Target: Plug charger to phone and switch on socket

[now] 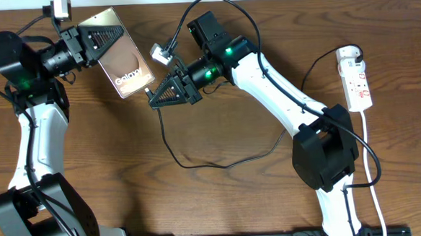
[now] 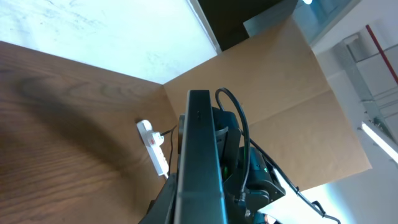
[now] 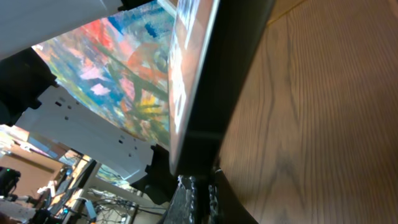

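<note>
Overhead: the left end effector (image 1: 99,37) is clamped on the phone (image 1: 127,66), which is tilted above the tabletop (image 1: 90,153) at far left. "Galaxy" is legible. The right end effector (image 1: 157,95) grips the charger (image 1: 198,164) tip at the phone's near edge. The socket (image 1: 356,81) lies far right.

Left wrist: the phone is edge-on.

Right wrist: the tip is just below the phone's edge; I cannot confirm seating.

Risk: an off-axis push could jam the tip or twist the phone.
</note>
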